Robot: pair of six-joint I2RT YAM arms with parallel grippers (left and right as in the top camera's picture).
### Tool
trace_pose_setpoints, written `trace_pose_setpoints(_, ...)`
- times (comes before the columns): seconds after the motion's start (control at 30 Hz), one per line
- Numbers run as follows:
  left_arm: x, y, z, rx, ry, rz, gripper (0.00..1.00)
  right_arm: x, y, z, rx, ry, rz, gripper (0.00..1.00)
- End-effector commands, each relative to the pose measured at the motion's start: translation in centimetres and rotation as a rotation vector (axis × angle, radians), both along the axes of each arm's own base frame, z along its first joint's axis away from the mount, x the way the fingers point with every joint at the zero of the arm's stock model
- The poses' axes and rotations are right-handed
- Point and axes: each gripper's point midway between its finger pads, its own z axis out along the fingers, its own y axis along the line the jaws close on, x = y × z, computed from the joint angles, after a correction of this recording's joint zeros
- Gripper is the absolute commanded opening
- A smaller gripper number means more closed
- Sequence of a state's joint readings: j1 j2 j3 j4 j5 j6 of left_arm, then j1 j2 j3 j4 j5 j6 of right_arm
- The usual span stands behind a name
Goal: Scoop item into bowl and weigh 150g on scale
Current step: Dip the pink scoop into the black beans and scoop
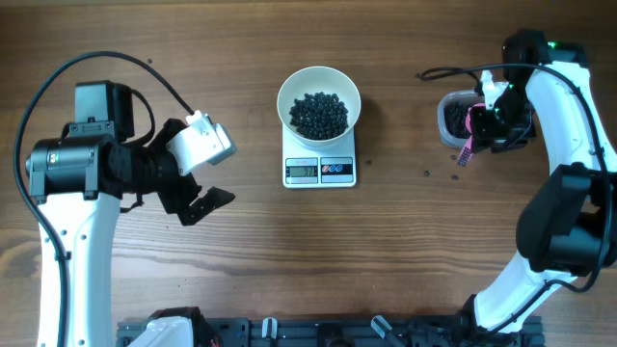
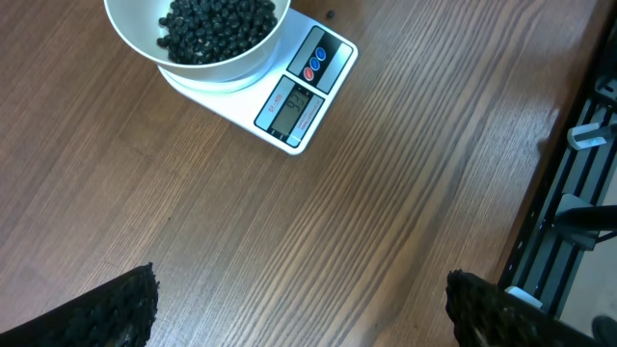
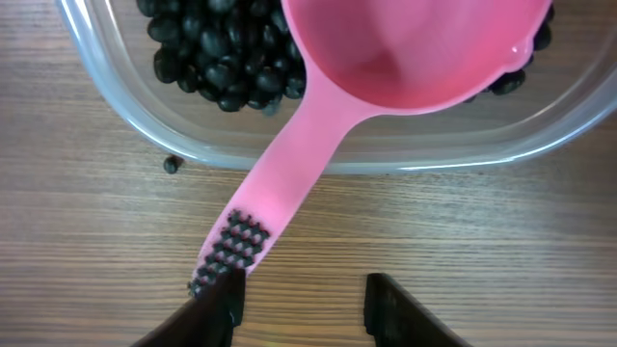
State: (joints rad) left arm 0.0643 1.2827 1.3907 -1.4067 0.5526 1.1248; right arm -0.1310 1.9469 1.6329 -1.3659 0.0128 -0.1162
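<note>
The white bowl (image 1: 285,92) stands on the small white scale (image 1: 319,171) at mid-table and holds a heap of black beads (image 1: 319,114). In the left wrist view, bowl (image 2: 130,43) and scale (image 2: 299,101) lie far ahead of my left gripper (image 2: 301,308), which is wide open over bare wood. At the right, a clear tub (image 3: 463,154) holds more beads (image 3: 207,58) and a pink scoop (image 3: 405,48) lying with its handle over the rim. My right gripper (image 3: 301,304) is open, and the handle's end lies free below its left finger.
A loose bead (image 3: 172,165) lies on the wood beside the tub, with others nearby (image 1: 427,174). A black rail (image 1: 328,333) runs along the table's front edge. A cable (image 1: 453,72) loops behind the tub.
</note>
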Motion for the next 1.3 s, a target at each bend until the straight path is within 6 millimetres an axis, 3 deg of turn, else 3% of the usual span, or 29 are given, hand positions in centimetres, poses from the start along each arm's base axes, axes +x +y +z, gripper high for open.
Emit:
trace_pose_setpoints(0.0, 0.1, -0.3, 1.1, -0.017, -0.044, -0.019, 1.00, 0.4, 1.8, 0.5, 0.100, -0.010, -0.117, 0.94)
trace_pose_setpoints(0.03, 0.1, -0.3, 1.1, -0.017, -0.044, -0.019, 1.00, 0.8, 2.4, 1.3, 0.129, -0.037, -0.152, 1.00)
trace_pose_setpoints(0.17, 0.1, -0.3, 1.1, -0.017, -0.044, -0.019, 1.00, 1.3, 3.6, 4.6, 0.209, -0.129, -0.287, 1.00)
trace_pose_setpoints(0.33, 0.1, -0.3, 1.1, -0.017, -0.044, -0.019, 1.00, 1.1, 3.8, 9.1, 0.224, -0.265, -0.441, 1.00)
trace_pose_setpoints(0.47, 0.1, -0.3, 1.1, -0.017, -0.044, -0.019, 1.00, -0.4, 3.0, 12.4, 0.187, -0.365, -0.592, 1.00)
trace_pose_setpoints(0.57, 0.1, -0.3, 1.1, -0.017, -0.044, -0.019, 1.00, -2.3, 2.4, 13.1, 0.155, -0.395, -0.708, 1.00)
trace_pose_setpoints(0.67, 0.1, -0.3, 1.1, -0.017, -0.044, -0.019, 1.00, -3.8, 2.4, 12.1, 0.151, -0.390, -0.814, 1.00)
trace_pose_setpoints(1.0, 0.1, -0.3, 1.1, -0.017, -0.044, -0.019, 1.00, -7.1, 3.7, 4.2, 0.224, -0.421, -1.050, 1.00)
trace_pose_setpoints(1.27, 0.1, -0.3, 1.1, -0.017, -0.044, -0.019, 1.00, -5.9, 4.9, -0.8, 0.387, -0.548, -1.084, 0.93)
